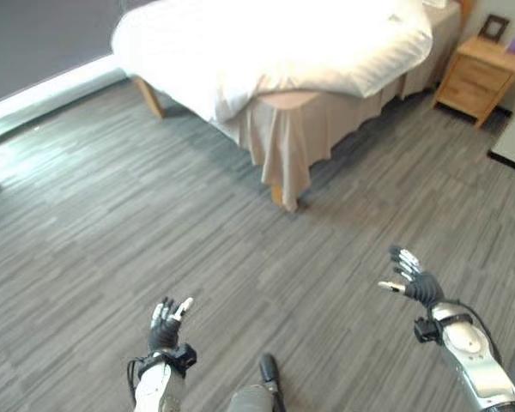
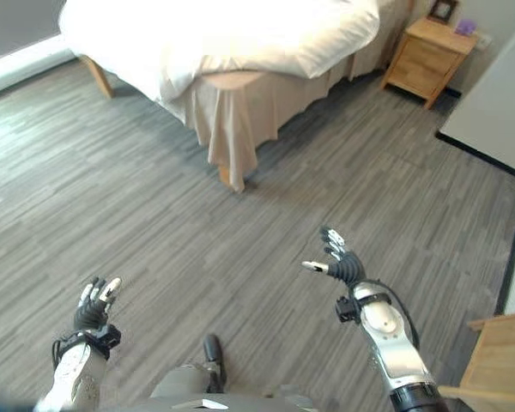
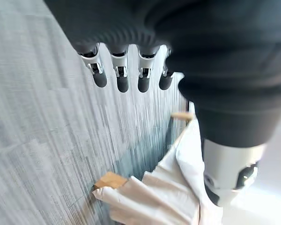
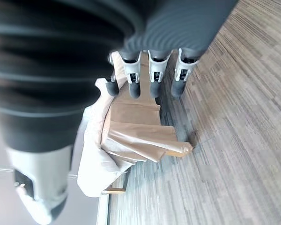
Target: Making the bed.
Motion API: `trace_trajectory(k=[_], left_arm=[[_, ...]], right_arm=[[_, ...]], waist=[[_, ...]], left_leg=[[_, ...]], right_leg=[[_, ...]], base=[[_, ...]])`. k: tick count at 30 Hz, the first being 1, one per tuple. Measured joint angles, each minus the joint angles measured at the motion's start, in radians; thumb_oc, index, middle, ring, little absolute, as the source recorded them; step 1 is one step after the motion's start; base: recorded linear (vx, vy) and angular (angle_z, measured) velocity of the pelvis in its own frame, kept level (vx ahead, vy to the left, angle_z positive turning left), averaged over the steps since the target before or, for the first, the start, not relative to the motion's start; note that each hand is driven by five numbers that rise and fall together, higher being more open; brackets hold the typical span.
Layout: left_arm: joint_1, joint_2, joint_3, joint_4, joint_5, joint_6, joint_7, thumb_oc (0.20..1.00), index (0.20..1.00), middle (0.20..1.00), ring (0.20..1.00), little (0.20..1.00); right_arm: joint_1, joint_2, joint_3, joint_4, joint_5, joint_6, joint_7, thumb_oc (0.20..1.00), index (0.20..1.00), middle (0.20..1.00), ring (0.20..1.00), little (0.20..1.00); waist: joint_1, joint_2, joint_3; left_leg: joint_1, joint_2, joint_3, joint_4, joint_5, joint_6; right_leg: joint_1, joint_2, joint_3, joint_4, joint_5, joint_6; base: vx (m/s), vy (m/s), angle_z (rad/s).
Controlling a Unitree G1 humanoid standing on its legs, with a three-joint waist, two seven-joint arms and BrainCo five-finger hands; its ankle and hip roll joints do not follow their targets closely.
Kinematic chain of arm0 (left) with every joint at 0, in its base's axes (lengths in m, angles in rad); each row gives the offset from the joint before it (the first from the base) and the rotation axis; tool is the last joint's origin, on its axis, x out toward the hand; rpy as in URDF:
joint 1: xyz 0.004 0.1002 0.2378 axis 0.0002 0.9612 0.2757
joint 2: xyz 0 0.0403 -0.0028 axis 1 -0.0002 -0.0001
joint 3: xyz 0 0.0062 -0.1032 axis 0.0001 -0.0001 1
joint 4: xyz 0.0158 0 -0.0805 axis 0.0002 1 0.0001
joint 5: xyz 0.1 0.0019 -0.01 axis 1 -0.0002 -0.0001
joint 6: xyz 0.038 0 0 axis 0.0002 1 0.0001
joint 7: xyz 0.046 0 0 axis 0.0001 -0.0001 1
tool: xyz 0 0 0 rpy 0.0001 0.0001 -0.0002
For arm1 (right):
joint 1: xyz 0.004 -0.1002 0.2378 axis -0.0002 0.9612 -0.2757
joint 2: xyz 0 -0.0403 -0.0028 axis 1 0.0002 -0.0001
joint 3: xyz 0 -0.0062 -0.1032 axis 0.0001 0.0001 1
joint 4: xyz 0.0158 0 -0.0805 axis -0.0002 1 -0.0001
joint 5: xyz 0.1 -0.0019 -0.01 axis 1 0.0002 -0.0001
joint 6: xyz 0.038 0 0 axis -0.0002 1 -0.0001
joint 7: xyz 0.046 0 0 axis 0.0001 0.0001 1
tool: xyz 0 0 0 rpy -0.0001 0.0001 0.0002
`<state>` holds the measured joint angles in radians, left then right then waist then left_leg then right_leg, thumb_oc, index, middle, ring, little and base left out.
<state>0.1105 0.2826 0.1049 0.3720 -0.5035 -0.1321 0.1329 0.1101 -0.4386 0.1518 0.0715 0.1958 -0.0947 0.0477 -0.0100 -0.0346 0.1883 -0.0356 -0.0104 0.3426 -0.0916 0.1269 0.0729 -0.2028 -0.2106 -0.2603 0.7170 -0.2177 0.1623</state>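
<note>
A puffy white duvet [image 1: 275,43] is draped unevenly over the bed [image 1: 326,94] at the far side, above a pleated beige bed skirt [image 1: 300,133] and wooden legs. Both the left hand [image 1: 167,324] and right hand [image 1: 412,279] are held released, fingers straight, over grey striped carpet [image 1: 112,232], well apart from the bed. A wooden nightstand [image 1: 479,75] stands far right

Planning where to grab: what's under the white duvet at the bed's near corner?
Under the duvet a beige bed skirt hangs to the floor, with a wooden leg showing at the corner. The mattress and frame are covered. Both hands, left and right, are open.
</note>
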Motion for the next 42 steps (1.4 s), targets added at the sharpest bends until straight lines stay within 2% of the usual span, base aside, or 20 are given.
trace_trajectory(k=[1,3,4,5,7,10,11,14,21,22,23,24,25,26,29,32,36,39,41,42], left_arm=[[-0.019,0.007,-0.021,-0.025,0.005,-0.006,0.001,1.0,1.0,1.0,1.0,1.0],[-0.029,0.005,-0.041,-0.086,0.005,-0.014,-0.006,1.0,1.0,1.0,1.0,1.0],[-0.03,0.018,-0.042,-0.095,0.007,-0.032,-0.024,1.0,1.0,1.0,1.0,1.0],[-0.022,0.022,-0.042,-0.083,0.008,-0.031,-0.023,1.0,1.0,1.0,1.0,1.0],[0.012,0.029,-0.05,-0.083,0.023,-0.03,-0.027,1.0,1.0,1.0,1.0,1.0],[0.096,0.027,-0.051,-0.08,0.047,-0.024,-0.031,1.0,1.0,1.0,1.0,1.0],[0.112,0.018,-0.063,-0.084,0.047,-0.017,-0.032,1.0,1.0,1.0,1.0,1.0],[0.113,0.012,-0.107,-0.085,0.048,-0.01,-0.054,1.0,1.0,1.0,1.0,1.0],[0.04,0.001,-0.135,-0.097,0.055,-0.01,-0.06,1.0,1.0,1.0,1.0,1.0],[0.0,0.001,-0.135,-0.105,0.056,-0.01,-0.06,1.0,1.0,1.0,1.0,1.0],[0.003,0.005,-0.129,-0.123,0.092,0.017,-0.038,1.0,1.0,1.0,1.0,1.0],[0.018,-0.021,-0.096,-0.127,0.116,0.039,-0.011,1.0,1.0,1.0,1.0,1.0],[0.03,-0.042,-0.079,-0.129,0.112,0.042,0.0,1.0,1.0,1.0,1.0,1.0],[0.05,-0.067,-0.06,-0.132,0.092,0.048,0.013,1.0,1.0,1.0,1.0,1.0],[0.097,-0.055,-0.056,-0.15,0.038,0.061,0.015,1.0,1.0,1.0,1.0,1.0],[0.121,-0.029,-0.036,-0.183,0.039,0.086,0.011,1.0,1.0,1.0,1.0,1.0],[0.103,-0.024,-0.02,-0.184,0.046,0.088,0.013,1.0,1.0,1.0,1.0,1.0],[0.073,-0.021,-0.021,-0.18,0.049,0.088,0.018,1.0,1.0,1.0,1.0,1.0],[0.057,-0.021,-0.034,-0.172,0.048,0.087,0.02,1.0,1.0,1.0,1.0,1.0],[0.039,-0.021,-0.051,-0.159,0.048,0.087,0.02,1.0,1.0,1.0,1.0,1.0]], right_arm=[[0.001,0.01,0.004,0.003,0.0,0.001,0.002,1.0,1.0,1.0,1.0,1.0],[0.008,0.026,-0.008,-0.003,0.001,0.002,0.004,1.0,1.0,1.0,1.0,1.0],[0.007,0.055,-0.026,0.017,0.013,0.001,0.001,1.0,1.0,1.0,1.0,1.0],[0.007,0.069,-0.035,0.022,0.018,0.002,-0.002,1.0,1.0,1.0,1.0,1.0],[0.039,0.091,-0.055,0.014,0.068,0.002,-0.004,1.0,1.0,1.0,1.0,1.0],[0.07,0.116,-0.08,0.017,0.123,-0.004,-0.003,1.0,1.0,1.0,1.0,1.0],[0.071,0.119,-0.106,0.023,0.136,-0.004,-0.007,1.0,1.0,1.0,1.0,1.0],[0.063,0.121,-0.127,0.023,0.179,-0.006,-0.017,1.0,1.0,1.0,1.0,1.0],[0.078,0.121,-0.125,0.023,0.242,-0.006,-0.02,1.0,1.0,1.0,1.0,1.0],[0.068,0.098,-0.125,0.023,0.245,-0.006,-0.017,1.0,1.0,1.0,1.0,1.0],[0.055,0.103,-0.127,0.029,0.263,0.005,-0.035,1.0,1.0,1.0,1.0,1.0],[0.025,0.113,-0.13,0.057,0.286,0.031,-0.075,1.0,1.0,1.0,1.0,1.0],[0.024,0.113,-0.133,0.058,0.285,0.033,-0.086,1.0,1.0,1.0,1.0,1.0],[0.022,0.111,-0.148,0.053,0.285,0.031,-0.092,1.0,1.0,1.0,1.0,1.0],[0.038,0.103,-0.163,0.057,0.283,0.037,-0.092,1.0,1.0,1.0,1.0,1.0],[0.055,0.101,-0.18,0.057,0.272,0.064,-0.091,1.0,1.0,1.0,1.0,1.0],[0.05,0.102,-0.18,0.058,0.238,0.064,-0.089,1.0,1.0,1.0,1.0,1.0],[0.011,0.094,-0.138,0.059,0.196,0.064,-0.091,1.0,1.0,1.0,1.0,1.0],[-0.015,0.098,-0.107,0.059,0.196,0.064,-0.091,1.0,1.0,1.0,1.0,1.0],[-0.027,0.104,-0.094,0.06,0.196,0.062,-0.09,1.0,1.0,1.0,1.0,1.0]], waist=[[-0.003,-0.012,0.0],[-0.007,-0.009,-0.004],[0.009,-0.014,-0.007],[0.011,-0.015,-0.009],[0.007,-0.019,-0.017],[0.033,-0.055,-0.061],[0.039,-0.048,-0.062],[0.035,-0.036,-0.06],[0.0,-0.023,-0.049],[-0.013,0.01,0.054],[-0.015,0.009,0.057],[-0.014,0.01,0.058],[-0.014,0.012,0.057],[-0.015,0.025,0.04],[-0.012,0.027,0.017],[-0.01,0.025,0.006],[-0.008,0.033,-0.013],[-0.007,0.038,-0.028],[-0.007,0.04,-0.036],[-0.006,0.042,-0.036]], left_leg=[[0.014,-0.02,-0.001,0.0,-0.002,-0.001],[0.028,-0.035,-0.025,0.0,-0.028,-0.011],[0.056,-0.051,-0.051,0.0,-0.065,-0.017],[0.064,-0.055,-0.051,0.001,-0.067,-0.018],[0.084,-0.06,-0.083,0.001,-0.073,-0.024],[0.112,-0.071,-0.086,0.001,-0.097,-0.036],[0.112,-0.059,-0.085,0.001,-0.097,-0.036],[0.103,-0.034,-0.082,0.001,-0.097,-0.036],[0.07,0.014,-0.075,0.0,-0.103,-0.063],[0.054,0.044,-0.074,0.001,-0.088,-0.082],[0.066,0.04,-0.087,0.0,-0.089,-0.082],[0.124,0.037,-0.092,0.0,-0.089,-0.081],[0.152,0.037,-0.098,-0.001,-0.095,-0.083],[0.179,0.041,-0.11,-0.001,-0.127,-0.09],[0.184,0.039,-0.111,-0.001,-0.129,-0.091],[0.185,0.038,-0.118,-0.001,-0.128,-0.09],[0.195,0.036,-0.125,-0.001,-0.128,-0.089],[0.192,0.033,-0.128,-0.001,-0.128,-0.089],[0.183,0.032,-0.127,0.0,-0.127,-0.087],[0.175,0.028,-0.129,0.005,-0.132,-0.076]], right_leg=[[-0.01,-0.028,-0.001,-0.059,0.0,0.0],[0.001,-0.054,-0.037,-0.248,0.028,-0.013],[0.012,-0.052,-0.012,-0.47,0.133,0.002],[0.027,-0.046,-0.004,-0.529,0.169,0.006],[0.062,-0.03,0.04,-0.585,0.212,0.005],[0.135,-0.01,0.036,-0.68,0.281,-0.01],[0.161,0.01,0.032,-0.735,0.311,-0.018],[0.189,0.048,0.03,-0.814,0.344,-0.04],[0.154,0.093,0.029,-0.82,0.338,-0.051],[0.139,0.122,0.024,-0.821,0.335,-0.071],[0.149,0.124,0.029,-0.816,0.334,-0.079],[0.202,0.124,0.036,-0.815,0.337,-0.094],[0.232,0.123,0.039,-0.816,0.327,-0.09],[0.255,0.127,0.041,-0.816,0.308,-0.082],[0.263,0.125,0.044,-0.816,0.307,-0.081],[0.266,0.124,0.037,-0.816,0.31,-0.085],[0.278,0.122,0.033,-0.816,0.308,-0.083],[0.271,0.12,0.035,-0.809,0.308,-0.083],[0.247,0.117,0.038,-0.779,0.3,-0.081],[0.215,0.109,0.04,-0.725,0.289,-0.079]], base=[[0.18,-0.037,0.93],[0.21,-0.057,0.62],[0.19,-0.042,0.49],[0.15,-0.036,0.44],[0.1,-0.038,0.51],[0.06,-0.03,0.12],[0.0,0.0,0.0],[-0.08,-0.031,-0.09],[-0.05,-0.054,-0.06],[-0.03,0.021,0.0],[-0.03,0.049,-0.05],[-0.01,0.069,-0.08],[0.0,0.054,-0.11],[0.0,0.026,-0.09],[0.02,0.052,-0.01],[0.02,0.059,0.06],[0.0,0.077,0.04],[-0.03,0.106,-0.02],[-0.03,0.139,-0.06],[-0.02,0.116,-0.1]])
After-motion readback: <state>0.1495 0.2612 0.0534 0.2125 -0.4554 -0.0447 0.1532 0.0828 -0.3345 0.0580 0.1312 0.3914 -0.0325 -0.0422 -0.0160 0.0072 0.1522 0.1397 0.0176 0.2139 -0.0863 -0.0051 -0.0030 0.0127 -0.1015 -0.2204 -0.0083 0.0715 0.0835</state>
